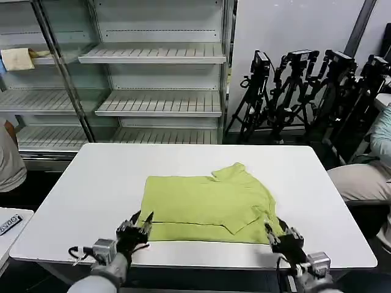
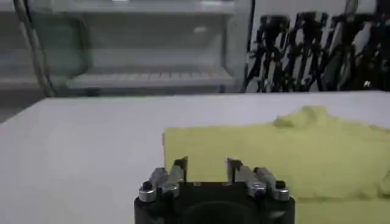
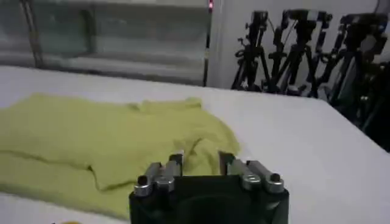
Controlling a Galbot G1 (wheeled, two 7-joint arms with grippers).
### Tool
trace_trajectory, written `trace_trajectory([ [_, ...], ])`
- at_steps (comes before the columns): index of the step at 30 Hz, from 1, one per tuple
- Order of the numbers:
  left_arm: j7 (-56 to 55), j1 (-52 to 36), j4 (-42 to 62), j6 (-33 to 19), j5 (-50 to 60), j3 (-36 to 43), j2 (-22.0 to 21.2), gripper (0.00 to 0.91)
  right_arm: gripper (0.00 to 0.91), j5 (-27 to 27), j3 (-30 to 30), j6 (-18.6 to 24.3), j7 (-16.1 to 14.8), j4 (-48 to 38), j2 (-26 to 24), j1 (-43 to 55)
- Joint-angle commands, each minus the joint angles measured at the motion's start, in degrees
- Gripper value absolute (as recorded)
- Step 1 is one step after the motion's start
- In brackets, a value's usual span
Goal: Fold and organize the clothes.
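Note:
The clothes, one lime yellow-green T-shirt [image 1: 208, 204], lie partly folded in the middle of the white table [image 1: 91, 183], with a sleeve bunched up at the far right. At the shirt's near left corner hovers my left gripper [image 1: 142, 221], open and holding nothing. My right gripper [image 1: 273, 230] is open at the near right corner, also with nothing in it. The left wrist view shows the shirt [image 2: 274, 152] just beyond the open left gripper [image 2: 206, 165]. In the right wrist view the rumpled shirt [image 3: 103, 140] lies ahead of the open right gripper [image 3: 200, 159].
Metal shelving [image 1: 156, 79] stands behind the table, with a pale cream cloth [image 1: 18, 58] on a left shelf. Black tripods [image 1: 305, 85] crowd the back right. People sit at the table's left edge [image 1: 9, 162] and right edge [image 1: 366, 165]. A second white table [image 1: 9, 229] adjoins at near left.

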Motion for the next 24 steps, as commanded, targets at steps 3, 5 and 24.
trace_trajectory([
  [3,2.9,-24.6,19.5,-1.0,-2.1,5.1,-0.8,0.907,0.907,2.3,-11.1,-3.1,5.3,-25.8,2.0,33.2],
  [5,3.7,-27.1,22.6,-1.0,-2.3,6.0,-0.9,0.907,0.907,3.1,-12.1,-3.5,5.5,-28.8,2.7,35.8],
  [24,14.2,-36.9,48.6,0.1,-4.1,4.1,-1.1,0.907,0.907,-0.1,-13.6,-5.7,4.9,-52.1,14.3,47.6],
])
